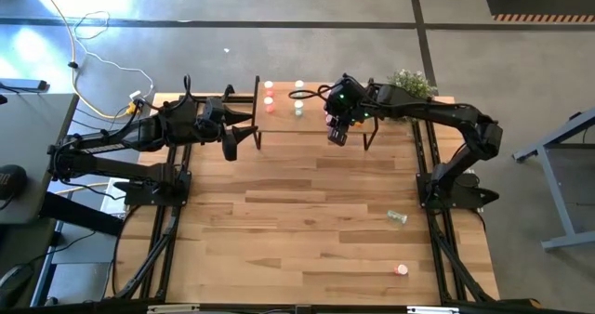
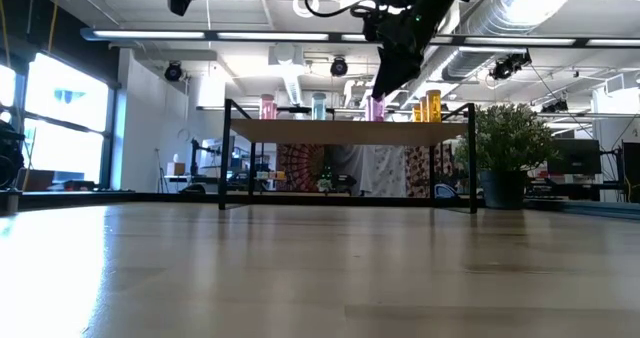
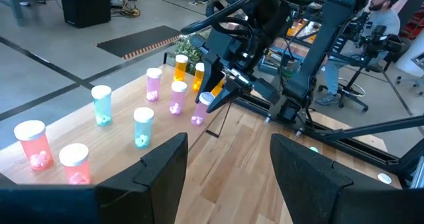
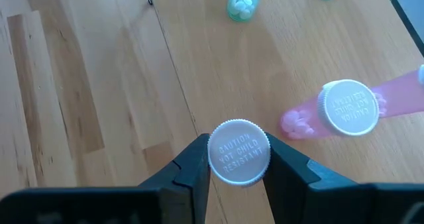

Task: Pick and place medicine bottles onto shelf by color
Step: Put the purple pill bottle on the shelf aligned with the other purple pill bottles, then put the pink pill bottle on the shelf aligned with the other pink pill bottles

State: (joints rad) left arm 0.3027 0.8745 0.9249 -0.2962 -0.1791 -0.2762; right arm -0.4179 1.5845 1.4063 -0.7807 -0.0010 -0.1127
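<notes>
The shelf (image 1: 279,124) stands at the table's far middle. On it stand red (image 3: 33,144), teal (image 3: 142,126), pink (image 3: 177,97) and orange (image 3: 181,66) medicine bottles with white caps. My right gripper (image 1: 337,136) hovers over the shelf's near right part, shut on another pink bottle (image 3: 199,112) next to the standing pink ones. My left gripper (image 1: 230,147) waits open beside the shelf's left end, with nothing between its fingers (image 3: 162,168). My right gripper pinches the pink bottle's white cap (image 4: 239,151) between its two fingers, one on each side of the rim. The fingers come from above, slanting down. The bottle hangs slightly tilted below them, its base at the shelf board; whether it rests there I cannot tell.
A pale green bottle (image 1: 398,217) and a red one (image 1: 402,269) lie on the table's near right. A potted plant (image 1: 412,82) stands right of the shelf. A person sits in the room beyond the table.
</notes>
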